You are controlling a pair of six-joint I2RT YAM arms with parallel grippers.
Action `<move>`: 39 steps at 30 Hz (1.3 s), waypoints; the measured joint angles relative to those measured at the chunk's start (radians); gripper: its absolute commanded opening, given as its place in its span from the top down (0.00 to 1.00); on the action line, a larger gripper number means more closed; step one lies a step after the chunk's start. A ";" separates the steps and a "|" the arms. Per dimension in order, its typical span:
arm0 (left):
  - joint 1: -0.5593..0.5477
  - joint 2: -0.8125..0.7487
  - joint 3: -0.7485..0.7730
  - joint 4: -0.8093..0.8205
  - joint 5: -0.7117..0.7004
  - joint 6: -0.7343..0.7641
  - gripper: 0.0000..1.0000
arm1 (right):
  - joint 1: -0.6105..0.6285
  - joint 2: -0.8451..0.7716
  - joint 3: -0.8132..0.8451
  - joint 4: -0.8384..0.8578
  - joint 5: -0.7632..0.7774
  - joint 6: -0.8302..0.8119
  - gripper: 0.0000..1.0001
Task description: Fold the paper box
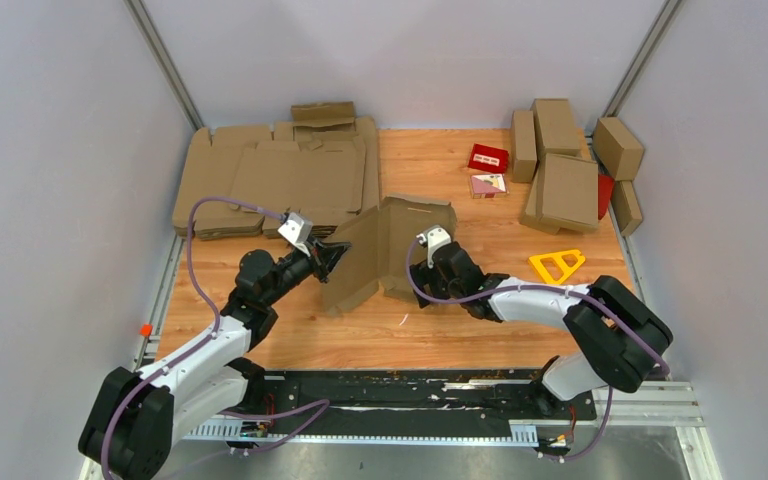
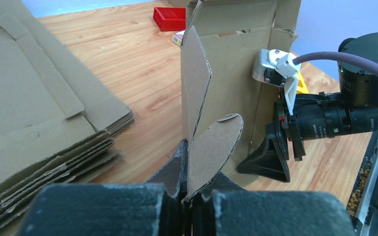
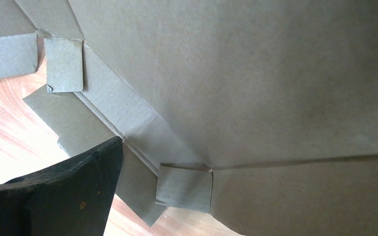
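**Step in hand:** erecting the panels. The plain brown corrugated cardboard paper box stands half-raised at the centre of the light wooden table. Two of its panels are upright and meet in a corner, and its lower flaps lie on the tabletop. It is not yet closed into a box.

**Left gripper**: the fingers are clenched on a rounded cardboard tab at the left edge of the box.

**Right gripper**: positioned at the foot of the right-hand panel. One black finger shows, set well off to one side, so the jaws read as released. The second finger is hidden behind cardboard, and no grasp is evident.

**Next move (judgement):** anchor the tab with the left gripper and use the right gripper to press the side flap inward along its crease. Avoid dragging the box into the thick pile of flat brown cardboard blanks near its far left.
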 measured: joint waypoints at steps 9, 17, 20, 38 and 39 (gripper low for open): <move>-0.014 0.015 0.000 0.022 0.008 -0.009 0.98 | 0.001 0.013 0.008 0.002 0.010 0.066 0.17; -0.023 0.025 0.000 0.039 0.015 -0.024 0.98 | 0.003 -0.002 0.008 0.005 0.006 0.105 0.11; -0.026 0.026 0.000 0.042 0.016 -0.026 0.98 | 0.006 -0.012 0.010 -0.006 0.010 0.139 0.11; -0.040 0.026 0.000 0.031 0.026 -0.024 0.98 | 0.006 -0.104 0.032 -0.132 0.167 0.229 0.05; -0.043 0.026 0.000 0.029 0.025 -0.024 0.98 | 0.006 -0.109 0.032 -0.136 0.167 0.228 0.05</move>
